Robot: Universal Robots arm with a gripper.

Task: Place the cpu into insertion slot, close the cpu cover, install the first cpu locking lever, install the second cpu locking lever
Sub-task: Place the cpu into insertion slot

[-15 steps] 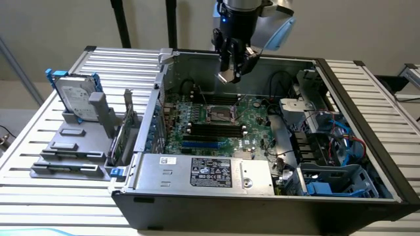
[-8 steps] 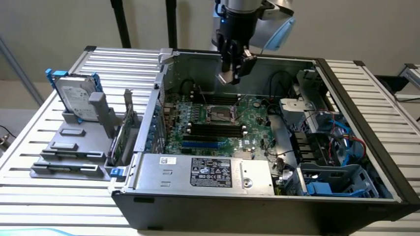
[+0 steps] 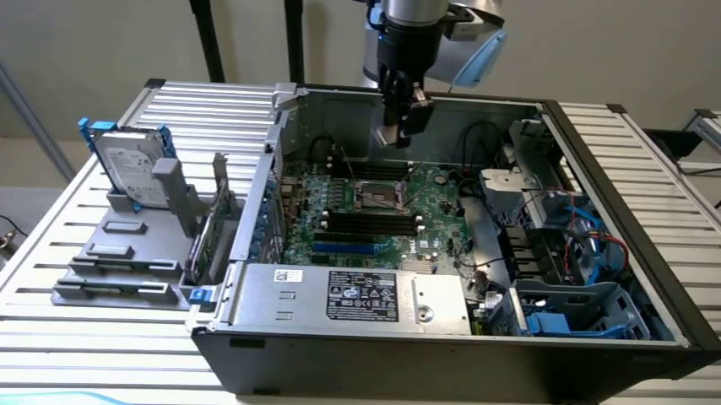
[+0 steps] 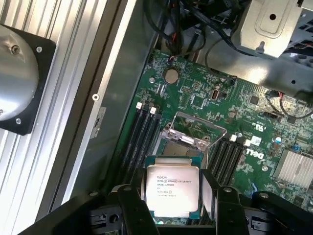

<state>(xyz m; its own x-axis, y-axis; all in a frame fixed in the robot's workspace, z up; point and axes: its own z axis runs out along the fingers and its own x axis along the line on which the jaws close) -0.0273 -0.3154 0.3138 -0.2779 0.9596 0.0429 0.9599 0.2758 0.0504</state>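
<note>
The end effector (image 3: 403,128) grasps the cpu (image 4: 173,190) by its edges, seemingly clear above the insertion slot (image 4: 182,148)

DELL on mobo (image 4: 205,100), Xeon on cpu (image 4: 172,188)

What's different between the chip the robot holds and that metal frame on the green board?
The cpu is a solid plate with printed lettering; the cover is an open frame with a window. The cpu is held in the gripper above the board; the cover stands tilted open at the slot. Both are silver-grey and roughly square.
</note>
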